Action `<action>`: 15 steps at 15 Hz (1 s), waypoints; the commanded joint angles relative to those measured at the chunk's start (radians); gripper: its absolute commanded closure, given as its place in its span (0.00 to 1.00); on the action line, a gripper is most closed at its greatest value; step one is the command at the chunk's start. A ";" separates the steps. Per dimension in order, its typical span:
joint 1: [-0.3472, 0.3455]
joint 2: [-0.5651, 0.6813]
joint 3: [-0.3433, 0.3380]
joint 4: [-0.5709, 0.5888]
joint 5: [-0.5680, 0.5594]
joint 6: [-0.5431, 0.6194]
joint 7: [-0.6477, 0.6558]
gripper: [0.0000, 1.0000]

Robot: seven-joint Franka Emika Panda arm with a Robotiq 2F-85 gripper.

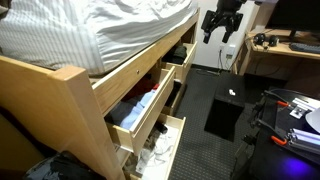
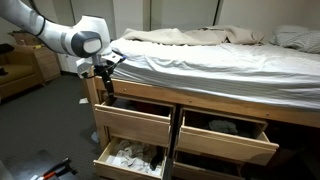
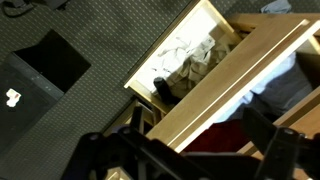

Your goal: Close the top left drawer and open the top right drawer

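Note:
The top left drawer under the bed stands pulled out. It also shows in an exterior view and in the wrist view, with red and blue clothes inside. The top right drawer is pulled out too and shows farther along the bed in an exterior view. My gripper hangs in the air in front of the bed's left corner, above and apart from the top left drawer; it also shows in an exterior view. In the wrist view its fingers are spread wide and hold nothing.
The bottom left drawer is pulled out with white and dark clothes in it. A black box stands on the dark carpet in front of the bed. A desk with cables stands beyond. The mattress overhangs the drawers.

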State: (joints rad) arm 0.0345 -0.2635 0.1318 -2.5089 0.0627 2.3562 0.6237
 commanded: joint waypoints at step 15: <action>-0.109 0.289 -0.220 -0.010 0.274 0.312 -0.020 0.00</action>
State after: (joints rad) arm -0.0730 0.0265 -0.0891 -2.5203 0.3388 2.6703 0.6021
